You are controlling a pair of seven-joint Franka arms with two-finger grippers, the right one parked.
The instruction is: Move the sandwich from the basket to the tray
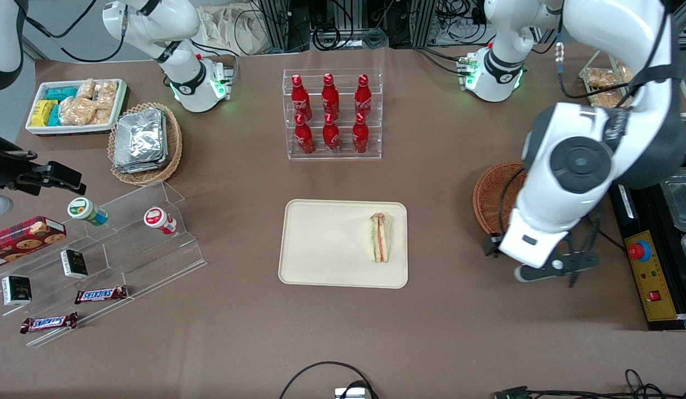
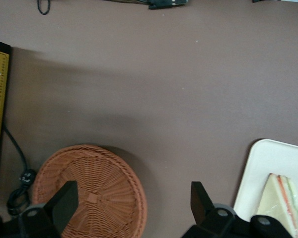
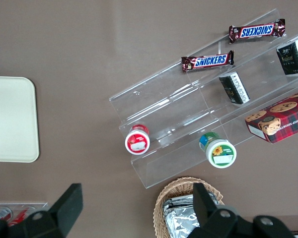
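Observation:
The sandwich [image 1: 379,237], a white-bread wedge with orange and green layers, lies on the cream tray [image 1: 321,244], on the part nearest the working arm. The round reddish-brown basket [image 1: 495,197] stands beside the tray with nothing in it. My gripper [image 1: 534,260] hangs above the table at the basket's edge, open and holding nothing. In the left wrist view the gripper [image 2: 131,193] has one finger over the basket [image 2: 89,193] and the other over bare table, short of the tray [image 2: 273,158] and the sandwich [image 2: 283,203].
A clear rack of red bottles [image 1: 332,113] stands farther from the camera than the tray. A yellow control box [image 1: 650,274] sits at the working arm's table edge. An acrylic step shelf [image 1: 116,244], a foil-pack basket [image 1: 146,141] and a white snack bin [image 1: 77,105] lie toward the parked arm's end.

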